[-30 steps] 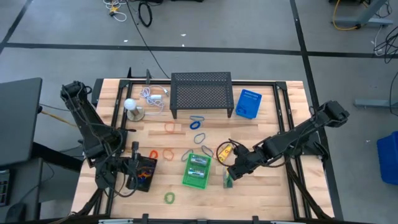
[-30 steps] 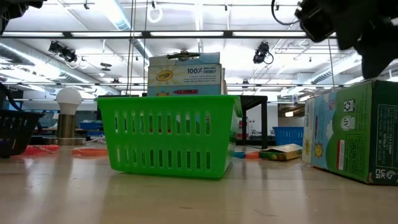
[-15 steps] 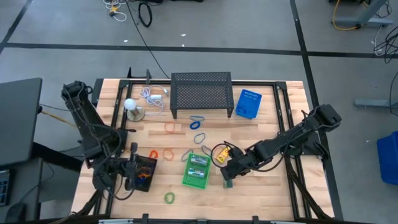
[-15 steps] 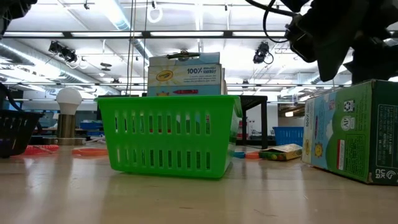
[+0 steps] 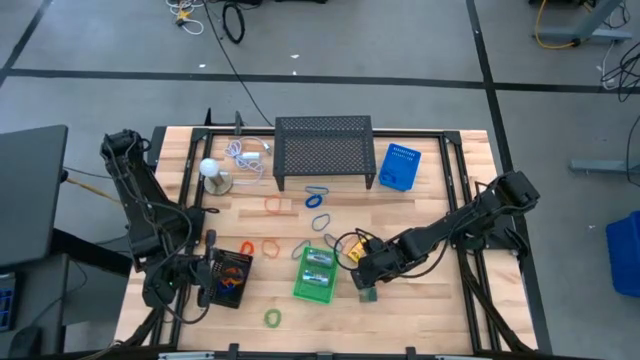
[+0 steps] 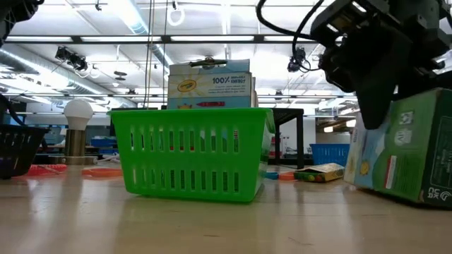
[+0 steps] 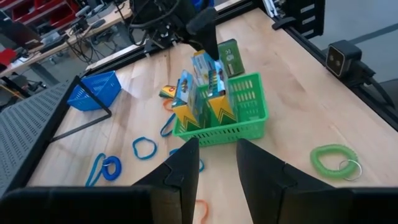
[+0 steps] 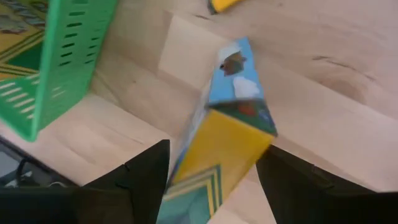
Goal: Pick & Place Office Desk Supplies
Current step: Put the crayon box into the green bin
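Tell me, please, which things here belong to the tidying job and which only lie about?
Job: crayon box in the right gripper; crayon boxes in the green basket; orange loop; blue loops.
Lying about: white light bulb; white cable; black mesh shelf.

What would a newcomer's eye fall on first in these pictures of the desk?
Probably the green basket near the table's middle front, with crayon boxes standing in it. Just to its right, the right gripper straddles another crayon box, which sits tilted. The left gripper waits over the black basket at front left.
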You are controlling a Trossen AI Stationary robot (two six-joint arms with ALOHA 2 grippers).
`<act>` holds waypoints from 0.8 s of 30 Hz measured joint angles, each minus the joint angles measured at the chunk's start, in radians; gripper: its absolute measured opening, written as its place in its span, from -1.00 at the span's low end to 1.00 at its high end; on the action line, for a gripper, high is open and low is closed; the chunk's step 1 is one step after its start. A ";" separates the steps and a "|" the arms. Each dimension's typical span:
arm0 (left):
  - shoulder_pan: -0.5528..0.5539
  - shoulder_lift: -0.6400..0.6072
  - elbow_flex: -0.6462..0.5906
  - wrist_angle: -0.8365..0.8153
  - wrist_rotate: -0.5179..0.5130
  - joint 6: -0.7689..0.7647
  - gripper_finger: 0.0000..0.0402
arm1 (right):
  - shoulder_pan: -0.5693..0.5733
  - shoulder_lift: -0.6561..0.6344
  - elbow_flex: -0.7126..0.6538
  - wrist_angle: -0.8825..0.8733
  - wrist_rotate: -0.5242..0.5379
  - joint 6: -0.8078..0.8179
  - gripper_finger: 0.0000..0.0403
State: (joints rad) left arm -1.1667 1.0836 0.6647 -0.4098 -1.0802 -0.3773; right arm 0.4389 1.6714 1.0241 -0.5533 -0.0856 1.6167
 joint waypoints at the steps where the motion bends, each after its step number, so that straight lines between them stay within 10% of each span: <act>1: 0.000 0.000 0.000 0.000 0.000 0.000 -0.42 | 0.000 0.000 0.000 -0.008 0.002 -0.003 0.18; 10: 0.001 0.000 0.000 0.001 -0.046 -0.001 -0.42 | 0.009 0.000 0.000 -0.001 0.033 -0.113 -0.56; 24: 0.001 0.000 0.000 -0.017 -0.152 -0.025 -0.43 | 0.080 0.000 -0.001 0.108 0.140 -0.282 -0.56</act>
State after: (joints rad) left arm -1.1660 1.0836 0.6647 -0.4271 -1.2322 -0.4025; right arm 0.5193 1.6711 1.0233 -0.4458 0.0548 1.3345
